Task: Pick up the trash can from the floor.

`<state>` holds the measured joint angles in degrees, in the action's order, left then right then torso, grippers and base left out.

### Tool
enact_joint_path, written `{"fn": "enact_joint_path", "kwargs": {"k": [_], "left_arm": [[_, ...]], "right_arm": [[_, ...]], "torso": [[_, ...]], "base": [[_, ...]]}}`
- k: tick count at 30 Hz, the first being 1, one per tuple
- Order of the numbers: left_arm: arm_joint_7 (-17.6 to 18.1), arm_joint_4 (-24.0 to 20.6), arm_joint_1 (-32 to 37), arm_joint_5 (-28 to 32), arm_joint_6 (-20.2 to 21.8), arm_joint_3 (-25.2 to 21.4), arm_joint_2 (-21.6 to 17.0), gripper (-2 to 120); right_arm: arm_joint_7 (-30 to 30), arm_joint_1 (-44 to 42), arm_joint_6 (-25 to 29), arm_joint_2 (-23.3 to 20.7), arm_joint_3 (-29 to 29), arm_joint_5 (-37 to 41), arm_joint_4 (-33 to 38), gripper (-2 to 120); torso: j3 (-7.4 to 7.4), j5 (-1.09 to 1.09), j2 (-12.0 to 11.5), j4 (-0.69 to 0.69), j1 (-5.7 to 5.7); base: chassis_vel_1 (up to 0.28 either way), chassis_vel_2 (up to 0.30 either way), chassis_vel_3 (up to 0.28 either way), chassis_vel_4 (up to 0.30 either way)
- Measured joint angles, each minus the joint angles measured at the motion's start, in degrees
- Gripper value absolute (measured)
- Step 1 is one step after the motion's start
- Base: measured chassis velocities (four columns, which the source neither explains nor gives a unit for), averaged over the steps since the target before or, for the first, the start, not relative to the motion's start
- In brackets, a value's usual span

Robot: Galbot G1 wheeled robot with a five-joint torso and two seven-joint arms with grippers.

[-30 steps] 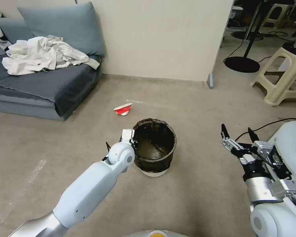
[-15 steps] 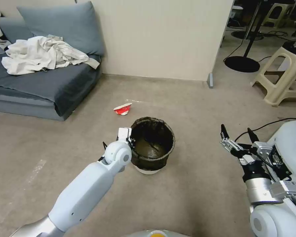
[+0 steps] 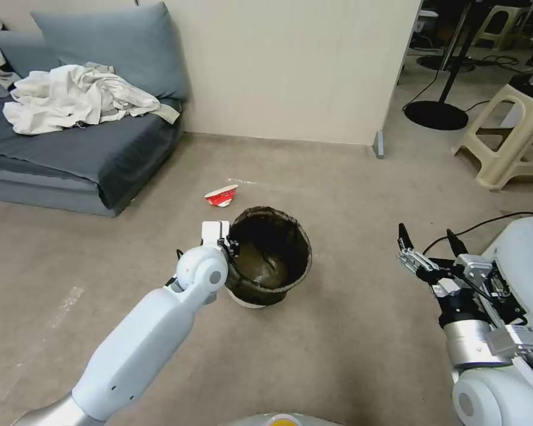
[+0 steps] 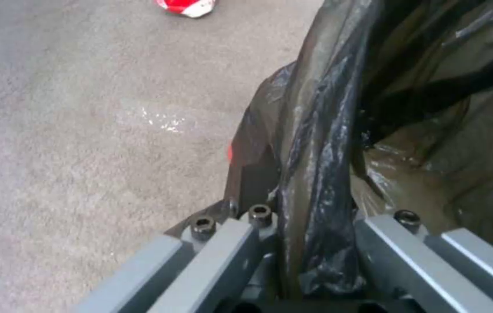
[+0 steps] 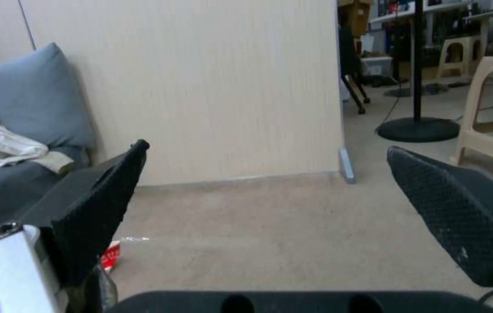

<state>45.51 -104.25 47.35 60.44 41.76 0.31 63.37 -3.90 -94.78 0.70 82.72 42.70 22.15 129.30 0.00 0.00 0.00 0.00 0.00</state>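
- The trash can (image 3: 270, 255) is lifted off the floor (image 3: 349, 331), tilted, its open mouth facing up and toward the right, white base at lower left.
- The left gripper (image 3: 226, 244) is clamped on its bag-covered rim, one finger (image 4: 246, 182) outside.
- A red-and-white paper cup (image 3: 221, 196) lies just beyond.
- The right gripper (image 3: 426, 242) hovers well apart, fingers spread.

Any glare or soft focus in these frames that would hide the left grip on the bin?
Left wrist view: the trash can liner shows wet-looking highlights along the fold between the left gripper fingers, and the near frame bars look soft. Head view: even light, with a faint shadow beneath the trash can on the floor. Right wrist view: the right gripper fingers look soft.
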Motion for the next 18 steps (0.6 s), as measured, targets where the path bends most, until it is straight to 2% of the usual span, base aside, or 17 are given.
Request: {"fn": "enact_joint_path", "kwargs": {"k": [8,18], "left_arm": [[0.8,-3.9,1.3,3.8,0.0,-3.7,-1.2,1],[1.6,-8.9,3.2,10.0,0.1,-8.6,-4.5,1]], "right_arm": [[0.1,0.2,-0.2,-0.6,0.1,0.2,-0.1,100],[0.1,0.6,-0.5,-0.8,0.1,0.3,-0.4,100]], "torso": [[0.00,-0.01,0.0,0.00,0.00],[0.00,-0.01,0.0,0.00,0.00]], "base": [[0.000,0.000,0.000,0.000],[0.000,0.000,0.000,0.000]]}}
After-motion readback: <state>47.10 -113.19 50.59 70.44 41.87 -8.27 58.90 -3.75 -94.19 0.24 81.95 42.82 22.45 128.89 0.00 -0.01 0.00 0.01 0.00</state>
